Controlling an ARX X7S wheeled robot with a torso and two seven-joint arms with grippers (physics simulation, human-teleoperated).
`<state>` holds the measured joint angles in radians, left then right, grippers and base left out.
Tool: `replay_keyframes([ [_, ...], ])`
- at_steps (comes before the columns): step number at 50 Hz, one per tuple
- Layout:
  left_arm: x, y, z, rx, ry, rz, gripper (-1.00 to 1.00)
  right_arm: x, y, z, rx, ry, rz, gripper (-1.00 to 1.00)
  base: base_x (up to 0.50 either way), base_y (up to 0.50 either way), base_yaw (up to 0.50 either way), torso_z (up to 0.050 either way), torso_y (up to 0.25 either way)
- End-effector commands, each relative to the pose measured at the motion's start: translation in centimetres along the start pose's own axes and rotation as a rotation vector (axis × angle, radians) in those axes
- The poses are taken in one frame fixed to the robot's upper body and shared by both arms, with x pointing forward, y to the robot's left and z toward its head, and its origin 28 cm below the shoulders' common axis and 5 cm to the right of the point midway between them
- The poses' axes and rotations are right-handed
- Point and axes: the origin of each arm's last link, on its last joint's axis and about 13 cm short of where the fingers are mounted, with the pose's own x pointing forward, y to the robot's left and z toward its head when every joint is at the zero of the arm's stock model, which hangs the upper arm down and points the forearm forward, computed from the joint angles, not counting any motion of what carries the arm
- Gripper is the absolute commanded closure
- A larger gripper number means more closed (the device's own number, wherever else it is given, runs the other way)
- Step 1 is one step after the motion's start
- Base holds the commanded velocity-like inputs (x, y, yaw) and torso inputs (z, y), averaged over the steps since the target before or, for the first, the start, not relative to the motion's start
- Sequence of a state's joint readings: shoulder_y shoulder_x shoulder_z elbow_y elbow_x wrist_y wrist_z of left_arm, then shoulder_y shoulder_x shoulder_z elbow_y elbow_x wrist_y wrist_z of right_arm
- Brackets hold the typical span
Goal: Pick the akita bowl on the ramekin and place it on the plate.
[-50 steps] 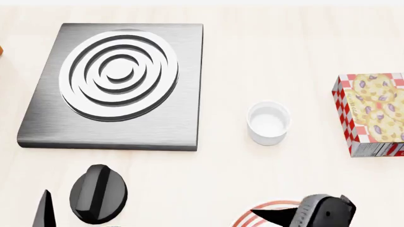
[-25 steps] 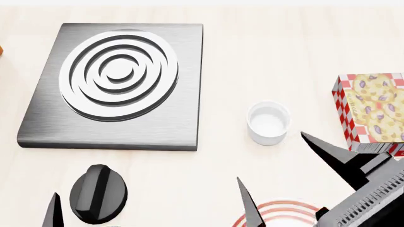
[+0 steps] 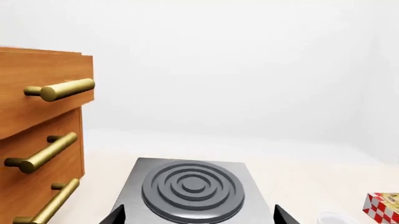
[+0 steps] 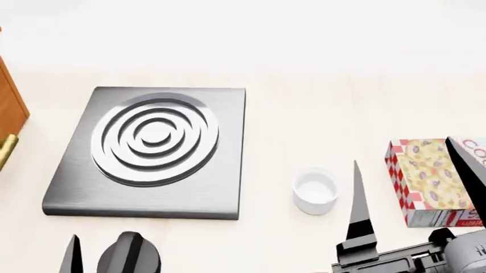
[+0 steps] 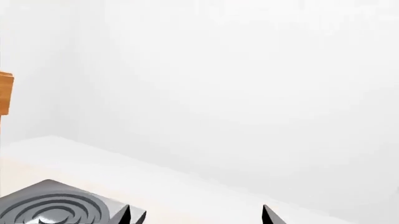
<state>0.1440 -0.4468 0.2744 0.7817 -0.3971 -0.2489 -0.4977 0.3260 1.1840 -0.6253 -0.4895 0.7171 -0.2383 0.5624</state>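
Left end effector (image 4: pixel 99 259) shows only one finger tip at the head view's lower edge; its wrist view shows tips spread, holding nothing. Rightward lie the hob (image 4: pixel 152 151), then the empty ramekin (image 4: pixel 316 190) on the table (image 4: pixel 304 108). Right end effector (image 4: pixel 414 193) gapes empty before the box (image 4: pixel 425 182). Bowl and plate are out of view.

The right pincer (image 4: pixel 410 187) has long, tapering matte-black fingers on a ribbed dark-grey body; the left pincer (image 4: pixel 102 256) shows a dark pointed finger tip.
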Motion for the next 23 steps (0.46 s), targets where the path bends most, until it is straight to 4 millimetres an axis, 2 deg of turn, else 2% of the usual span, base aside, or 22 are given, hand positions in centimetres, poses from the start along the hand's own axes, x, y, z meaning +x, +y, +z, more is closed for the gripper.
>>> replay_keyframes([
  [1,0.01,0.01,-0.08,-0.003,0.000,-0.005,-1.00,-0.38,0.00,-0.68,0.034,-0.042,-0.081,-1.00,0.00,0.00,0.00,0.000,0.250],
  [10,0.03,0.01,-0.12,-0.003,-0.003,-0.006,-1.00,-0.76,0.22,-1.26,0.051,-0.062,-0.100,-1.00,0.00,0.00,0.00,0.000,0.250],
  [23,0.05,0.01,-0.08,-0.010,-0.008,-0.008,-1.00,-1.30,0.14,-0.47,0.107,-0.146,-0.145,-1.00,0.00,0.00,0.00,0.000,0.250],
])
